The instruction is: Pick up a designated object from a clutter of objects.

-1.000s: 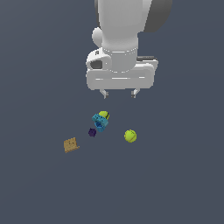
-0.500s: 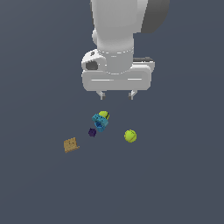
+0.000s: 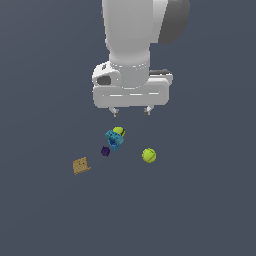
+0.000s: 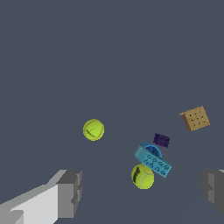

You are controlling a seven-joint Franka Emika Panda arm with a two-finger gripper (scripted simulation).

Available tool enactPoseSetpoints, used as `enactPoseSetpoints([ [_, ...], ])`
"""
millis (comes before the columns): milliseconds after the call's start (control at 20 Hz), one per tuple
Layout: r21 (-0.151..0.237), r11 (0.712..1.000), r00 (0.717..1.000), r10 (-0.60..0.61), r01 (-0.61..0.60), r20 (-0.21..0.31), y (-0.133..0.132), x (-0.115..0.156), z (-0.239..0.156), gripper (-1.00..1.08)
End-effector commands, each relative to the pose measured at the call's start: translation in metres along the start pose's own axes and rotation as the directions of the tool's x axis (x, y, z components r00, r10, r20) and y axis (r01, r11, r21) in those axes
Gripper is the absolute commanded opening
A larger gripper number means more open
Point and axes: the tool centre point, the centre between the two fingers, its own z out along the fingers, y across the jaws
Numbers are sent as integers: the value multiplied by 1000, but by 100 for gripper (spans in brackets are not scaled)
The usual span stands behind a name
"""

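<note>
Hovering our gripper point(image 3: 131, 110), jaws spread and empty, above the clutter | teal block point(image 4: 152, 161) wedged touching a yellow-green ball point(image 4: 142, 176) and blue cup point(image 4: 151, 149) | risk: we pinch a neighbour instead or knock the block askew

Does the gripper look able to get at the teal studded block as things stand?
Probably yes, but it is tight. The gripper is open and above the teal block, with nothing over it. However, a yellow-green ball and the blue round cup crowd its sides, so the fingers may bump them.
</note>
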Motion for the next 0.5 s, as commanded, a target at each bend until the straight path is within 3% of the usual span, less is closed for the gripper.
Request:
enactPoseSetpoints([
  [0, -1, 1000, 1000, -30, 30, 1, 3, -1, 6, 100],
  [450, -8, 981, 981, -195, 195, 10, 19, -8, 38, 100],
])
